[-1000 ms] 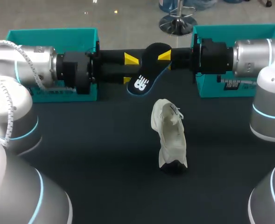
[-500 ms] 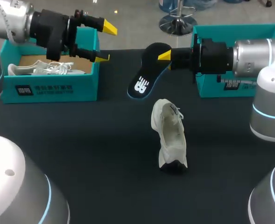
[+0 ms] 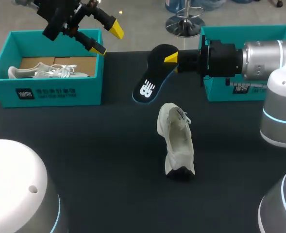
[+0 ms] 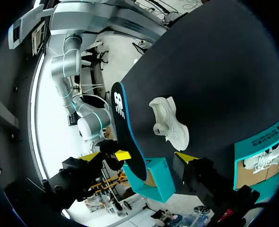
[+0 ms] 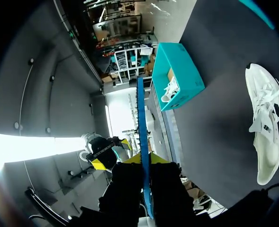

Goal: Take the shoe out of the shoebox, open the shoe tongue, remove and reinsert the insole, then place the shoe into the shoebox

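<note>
The right gripper (image 3: 172, 58) is clamped on the far end of the insole (image 3: 153, 73), one yellow-tipped finger on each face; in the right wrist view the insole (image 5: 141, 118) stands edge-on between the fingers of the right gripper (image 5: 145, 161). The insole is black with a blue edge and a white mark on the exposed face. It slopes from the gripper down toward the near left; whether its lower end touches the table (image 3: 104, 160) cannot be determined. The right arm enters from the right, across the front of the right shoebox (image 3: 249, 30). The left gripper (image 3: 107, 40) is raised over the far right corner of the left shoebox (image 3: 50, 93), fingers spread apart and holding nothing. The left shoebox contains a second white shoe (image 3: 41, 72). The task shoe (image 3: 176, 141), white, rests on the table near of the insole, between the two shoeboxes and well apart from both grippers. In the left wrist view the shoe (image 4: 170, 125) lies ahead of the left gripper (image 4: 154, 157), beside the insole (image 4: 125, 137).
</note>
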You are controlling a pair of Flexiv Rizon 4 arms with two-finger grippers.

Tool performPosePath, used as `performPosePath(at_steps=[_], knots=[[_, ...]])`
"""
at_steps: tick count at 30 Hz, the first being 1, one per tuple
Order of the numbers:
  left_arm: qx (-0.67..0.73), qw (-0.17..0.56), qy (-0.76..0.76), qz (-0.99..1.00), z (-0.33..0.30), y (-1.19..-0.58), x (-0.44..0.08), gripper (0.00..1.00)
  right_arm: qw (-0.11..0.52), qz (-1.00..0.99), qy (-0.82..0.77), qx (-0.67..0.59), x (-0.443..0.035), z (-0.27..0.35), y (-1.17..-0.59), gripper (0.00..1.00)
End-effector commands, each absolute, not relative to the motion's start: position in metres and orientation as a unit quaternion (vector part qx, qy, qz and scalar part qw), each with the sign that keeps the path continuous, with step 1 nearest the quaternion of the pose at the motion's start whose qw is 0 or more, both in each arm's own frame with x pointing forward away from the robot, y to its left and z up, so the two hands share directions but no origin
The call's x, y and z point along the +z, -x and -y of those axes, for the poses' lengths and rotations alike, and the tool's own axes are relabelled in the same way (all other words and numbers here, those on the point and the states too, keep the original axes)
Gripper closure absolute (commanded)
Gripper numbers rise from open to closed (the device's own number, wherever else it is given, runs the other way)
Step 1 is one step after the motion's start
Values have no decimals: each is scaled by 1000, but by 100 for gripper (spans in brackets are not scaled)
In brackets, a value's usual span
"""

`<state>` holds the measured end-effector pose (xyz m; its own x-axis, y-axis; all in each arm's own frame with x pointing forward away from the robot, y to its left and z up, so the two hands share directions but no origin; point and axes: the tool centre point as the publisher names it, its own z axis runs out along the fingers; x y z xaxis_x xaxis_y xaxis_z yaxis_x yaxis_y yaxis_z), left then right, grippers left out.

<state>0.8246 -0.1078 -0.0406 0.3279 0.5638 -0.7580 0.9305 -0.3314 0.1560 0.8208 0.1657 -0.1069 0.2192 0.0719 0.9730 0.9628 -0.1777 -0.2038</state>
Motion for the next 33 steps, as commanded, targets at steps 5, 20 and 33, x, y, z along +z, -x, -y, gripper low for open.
performPosePath(at_steps=[5, 20, 33], knots=[[-285, 212, -782, -512, 116, -836, -35, 0, 482, 422, 614, -460, -107, -167, -821, 100], [-196, 80, -757, -618, 172, -873, -24, 0, 482, 422, 614, -460, -107, -167, -821, 100], [-185, 45, -763, -618, 187, -878, -21, 0, 482, 422, 614, -460, -107, -167, -821, 100]])
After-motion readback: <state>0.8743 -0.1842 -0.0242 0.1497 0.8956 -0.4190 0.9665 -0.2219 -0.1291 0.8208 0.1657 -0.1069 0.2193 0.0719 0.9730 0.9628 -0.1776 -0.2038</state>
